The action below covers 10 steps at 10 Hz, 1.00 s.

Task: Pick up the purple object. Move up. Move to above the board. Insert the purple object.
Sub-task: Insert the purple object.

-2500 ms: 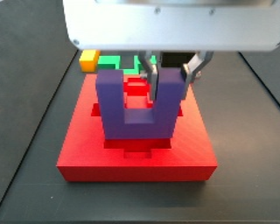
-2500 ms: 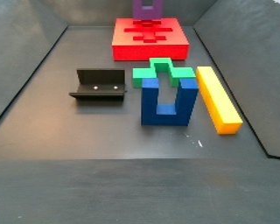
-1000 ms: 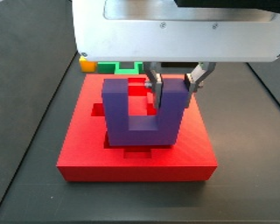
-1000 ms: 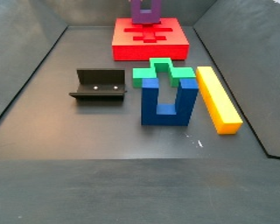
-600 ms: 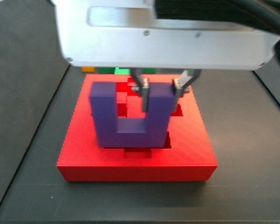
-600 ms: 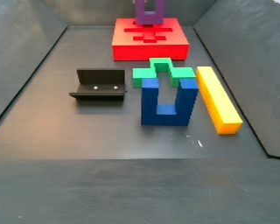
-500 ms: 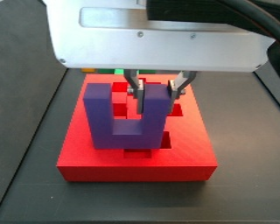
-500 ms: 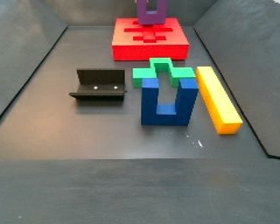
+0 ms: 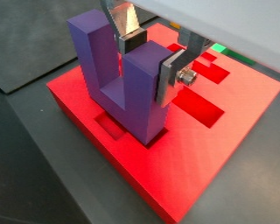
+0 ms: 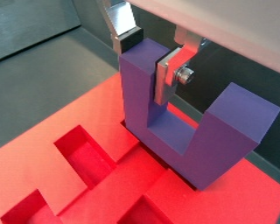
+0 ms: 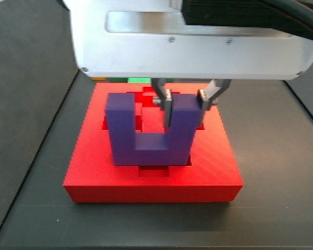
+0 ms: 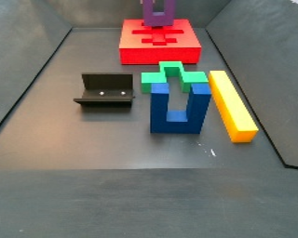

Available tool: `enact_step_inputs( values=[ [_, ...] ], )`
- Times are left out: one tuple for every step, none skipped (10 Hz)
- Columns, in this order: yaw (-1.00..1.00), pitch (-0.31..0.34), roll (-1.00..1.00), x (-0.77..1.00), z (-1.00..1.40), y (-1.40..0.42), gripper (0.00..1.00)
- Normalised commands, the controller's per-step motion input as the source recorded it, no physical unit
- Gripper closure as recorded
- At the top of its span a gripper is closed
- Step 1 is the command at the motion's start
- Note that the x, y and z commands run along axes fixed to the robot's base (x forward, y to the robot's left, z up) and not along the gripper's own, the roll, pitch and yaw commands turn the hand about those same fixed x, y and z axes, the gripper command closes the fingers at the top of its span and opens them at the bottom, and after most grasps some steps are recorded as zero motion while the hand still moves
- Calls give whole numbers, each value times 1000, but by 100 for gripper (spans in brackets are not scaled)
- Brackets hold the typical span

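The purple object [image 11: 146, 137] is a violet U-shaped block standing upright with its prongs up. It shows in both wrist views [image 9: 125, 87] [image 10: 184, 136]. My gripper [image 11: 183, 98] is shut on one prong, with the silver fingers pressed on its two sides [image 9: 152, 57] [image 10: 149, 57]. The block's base sits on the board [image 11: 211, 166], a red slab, over one of its recessed cross-shaped slots [image 9: 206, 105]. I cannot tell how deep the base is in the slot. In a side view the block [image 12: 158, 11] stands on the board [image 12: 160, 45] at the far end.
A dark blue U-shaped block [image 12: 177, 98] stands mid-floor with a green piece [image 12: 170, 74] behind it and a yellow bar [image 12: 233, 104] beside it. The fixture [image 12: 105, 91] stands on the other side of the blue block. Grey walls ring the floor.
The gripper and the purple block shifted sideways over the board and came partly back. The block now sits a little lower than 2.5 s ago. The grip is unchanged.
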Motion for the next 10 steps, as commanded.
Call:
enact_step_inputs(
  values=[
    [6,0,176,229,-146,-20,100],
    [0,0,166,140,-200,0,100],
    [-6,-29,70,0,-329,0,100],
    [-14,-64,64,-46,-483,0,100],
    [-11,-114,36,-9,-640,0,100],
    [0,-124,14,0,-694,3,100],
    [0,-114,20,6,-657,0,100],
    [0,-91,50,0,-557,0,100],
    [29,-26,-13,0,0,14,100],
    [0,0,0,0,0,0,100]
  ],
)
